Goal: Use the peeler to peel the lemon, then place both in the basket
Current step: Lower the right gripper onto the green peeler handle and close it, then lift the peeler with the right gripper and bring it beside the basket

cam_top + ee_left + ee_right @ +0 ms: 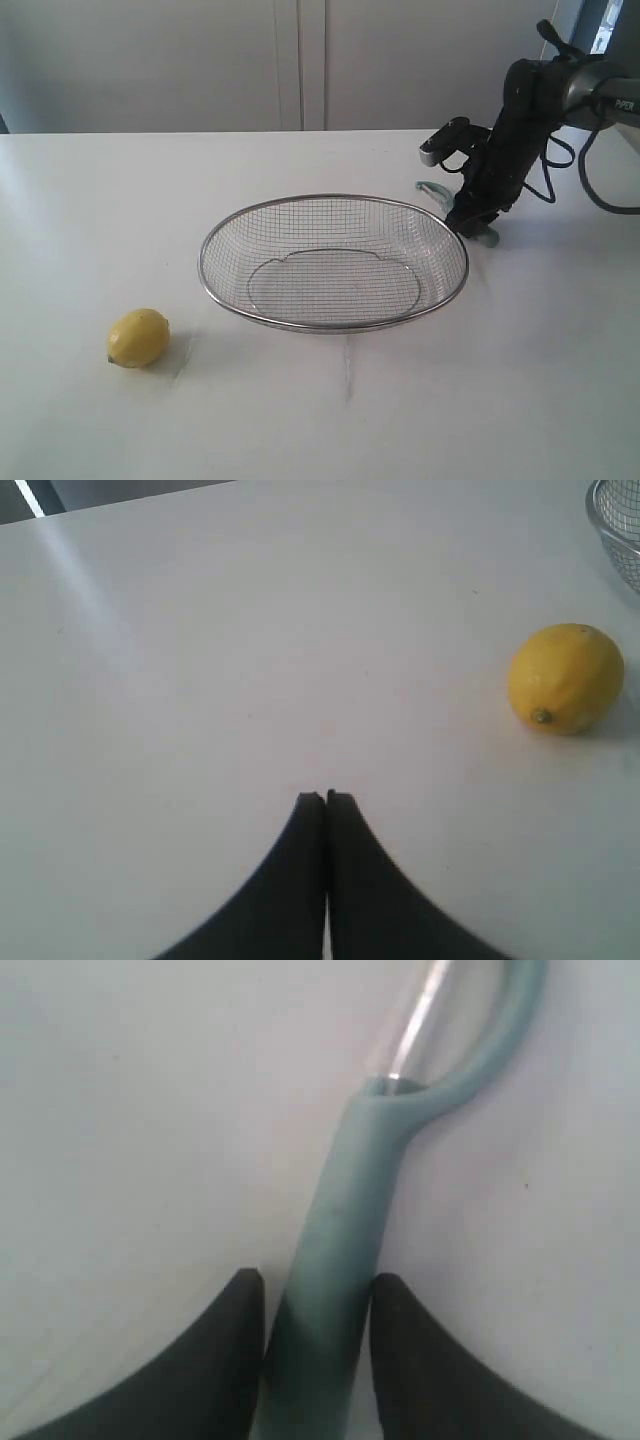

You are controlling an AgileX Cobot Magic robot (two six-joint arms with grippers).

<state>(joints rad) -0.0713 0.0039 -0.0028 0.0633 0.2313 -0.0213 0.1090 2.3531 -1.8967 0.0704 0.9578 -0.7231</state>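
The yellow lemon (138,338) lies on the white table left of and nearer than the wire mesh basket (335,197), which holds nothing. In the left wrist view the lemon (566,678) sits well off to one side of my left gripper (326,797), whose fingers are pressed together with nothing between them; a bit of basket rim (620,530) shows in a corner. My left gripper is out of the exterior view. The teal peeler (430,190) lies on the table behind the basket's right end. My right gripper (475,225) is down on it, fingers closing on the peeler's handle (350,1210).
The white table (520,380) reaches back to a pale wall with a panel seam. The right arm's black cables (590,190) hang beside the wrist at the far right.
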